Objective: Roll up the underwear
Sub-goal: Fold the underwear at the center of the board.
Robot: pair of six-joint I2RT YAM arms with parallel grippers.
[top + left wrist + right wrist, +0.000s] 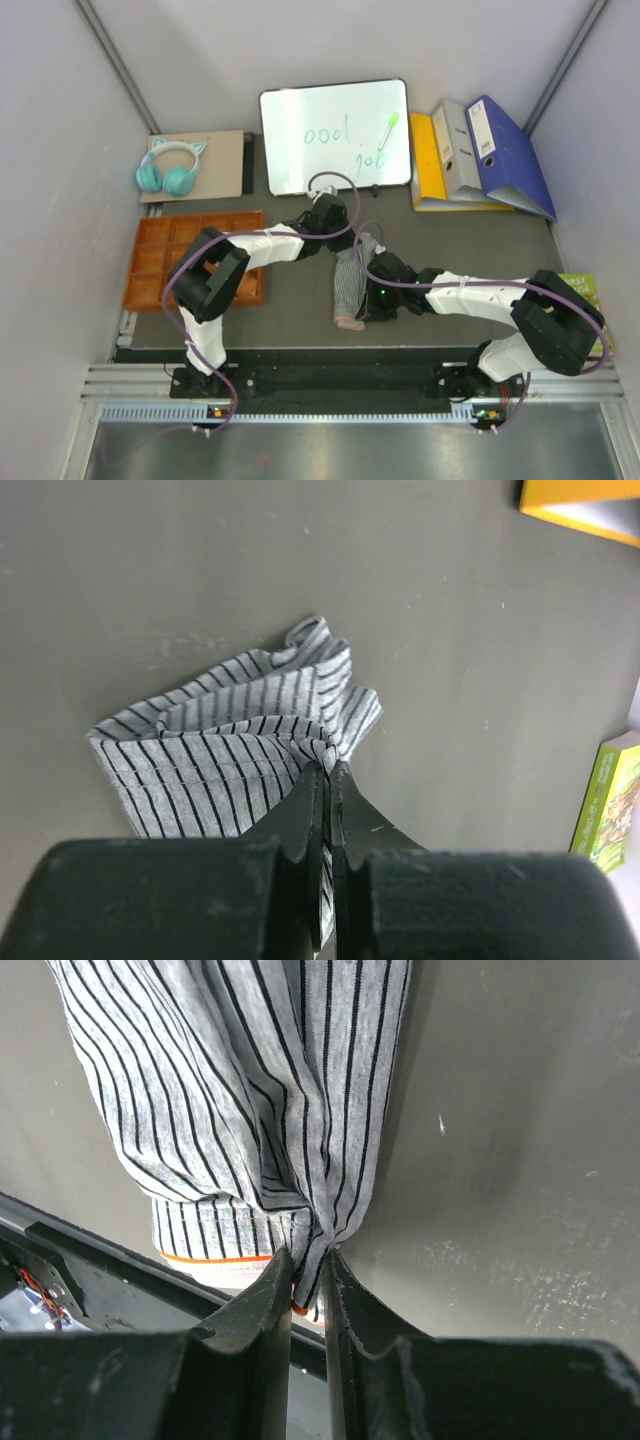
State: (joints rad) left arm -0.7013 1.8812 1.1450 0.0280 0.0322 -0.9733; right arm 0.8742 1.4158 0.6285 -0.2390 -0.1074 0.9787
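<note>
Reaching inward from either side, both arms meet at the striped boxer shorts (350,280) lying mid-table (290,310). The left gripper (328,770) pinches their far end; the right gripper (308,1260) is clamped on their near edge.

I record the left arm (215,280) and the right arm (550,325) as alike in build: chunky black joint housings alternate with white link covers, each arm is mounted on a black base (195,378), and a thin purple cable (335,178) runs in loose loops along each. A small green indicator light (383,293) shows on the right arm's black wrist housing. Through the wrist cameras I note that the left gripper (327,770) and the right gripper (310,1260) carry matte black, wedge-shaped fingers tapering to thin tips, faintly scuffed, on blocky black bodies.
</note>
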